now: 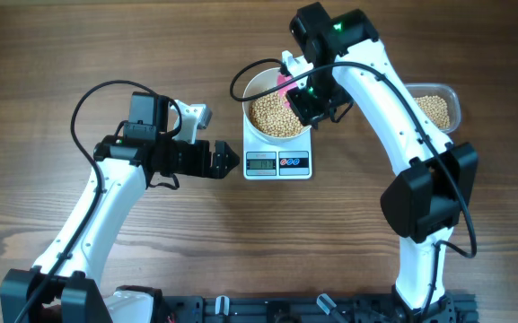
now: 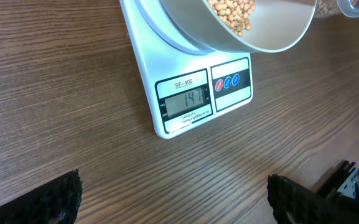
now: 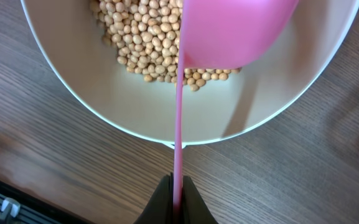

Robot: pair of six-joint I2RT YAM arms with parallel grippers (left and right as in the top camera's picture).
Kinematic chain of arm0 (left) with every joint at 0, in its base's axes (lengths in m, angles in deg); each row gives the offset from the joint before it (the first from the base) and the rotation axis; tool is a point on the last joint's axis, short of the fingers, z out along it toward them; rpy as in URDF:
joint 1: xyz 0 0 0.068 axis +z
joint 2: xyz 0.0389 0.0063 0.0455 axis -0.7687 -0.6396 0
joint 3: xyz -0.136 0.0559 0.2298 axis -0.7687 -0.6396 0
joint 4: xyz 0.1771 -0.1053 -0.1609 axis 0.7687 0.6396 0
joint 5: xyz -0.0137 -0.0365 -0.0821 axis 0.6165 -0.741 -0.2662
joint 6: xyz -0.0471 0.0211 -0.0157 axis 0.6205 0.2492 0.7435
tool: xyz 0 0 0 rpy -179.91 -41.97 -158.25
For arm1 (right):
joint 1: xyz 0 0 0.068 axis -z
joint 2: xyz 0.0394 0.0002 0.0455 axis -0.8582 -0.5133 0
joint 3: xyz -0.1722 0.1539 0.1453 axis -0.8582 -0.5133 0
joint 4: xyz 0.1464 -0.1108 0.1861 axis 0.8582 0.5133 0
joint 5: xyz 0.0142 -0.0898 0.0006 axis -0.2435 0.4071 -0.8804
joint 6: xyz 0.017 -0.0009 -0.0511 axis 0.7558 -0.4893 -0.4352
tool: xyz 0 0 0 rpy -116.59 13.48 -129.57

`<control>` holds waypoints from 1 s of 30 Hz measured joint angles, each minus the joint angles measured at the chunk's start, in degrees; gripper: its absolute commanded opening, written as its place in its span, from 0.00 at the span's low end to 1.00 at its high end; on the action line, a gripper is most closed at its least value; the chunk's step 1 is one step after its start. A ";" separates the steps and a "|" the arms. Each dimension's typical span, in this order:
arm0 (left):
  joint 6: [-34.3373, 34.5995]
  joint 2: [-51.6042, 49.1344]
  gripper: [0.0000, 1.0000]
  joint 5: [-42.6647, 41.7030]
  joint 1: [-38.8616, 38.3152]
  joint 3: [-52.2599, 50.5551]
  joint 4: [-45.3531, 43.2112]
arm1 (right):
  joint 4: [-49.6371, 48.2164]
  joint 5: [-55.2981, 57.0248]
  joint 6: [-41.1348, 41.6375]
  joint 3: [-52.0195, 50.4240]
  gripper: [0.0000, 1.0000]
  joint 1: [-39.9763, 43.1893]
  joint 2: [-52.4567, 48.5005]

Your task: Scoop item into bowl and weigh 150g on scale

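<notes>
Left gripper spread wide, empty, at 9 o'clock of the scale. The bowl of beans sits on the scale. Right gripper pinches the handle of the pink scoop over the bowl. A tub lies at its 3 o'clock.

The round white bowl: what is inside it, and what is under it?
Inside lie small pale-tan beans, with a pink plastic scoop above them hiding some. Under the round white bowl stands the white rectangular digital scale; its platform is mostly covered.
</notes>
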 measured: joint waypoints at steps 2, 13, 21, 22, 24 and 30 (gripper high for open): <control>0.00 0.00 1.00 0.02 0.00 0.00 -0.02 | 0.00 -0.15 0.00 0.02 0.04 0.00 0.00; 0.00 0.00 1.00 0.02 0.00 0.00 -0.02 | 0.13 2.49 -0.35 0.02 0.04 -0.74 0.00; 0.00 0.00 1.00 0.00 0.00 0.00 -0.02 | -0.68 2.71 -0.37 0.02 0.04 -2.10 0.00; 0.00 0.00 1.00 0.00 0.00 0.00 -0.02 | -0.68 2.71 -0.37 0.00 0.04 -2.10 0.00; 0.00 0.00 1.00 0.00 0.00 0.00 0.00 | -0.57 2.73 -0.37 0.00 0.04 -2.10 0.00; 0.00 0.00 1.00 0.00 0.00 0.00 0.00 | -0.87 3.21 -0.37 0.02 0.04 -2.10 0.00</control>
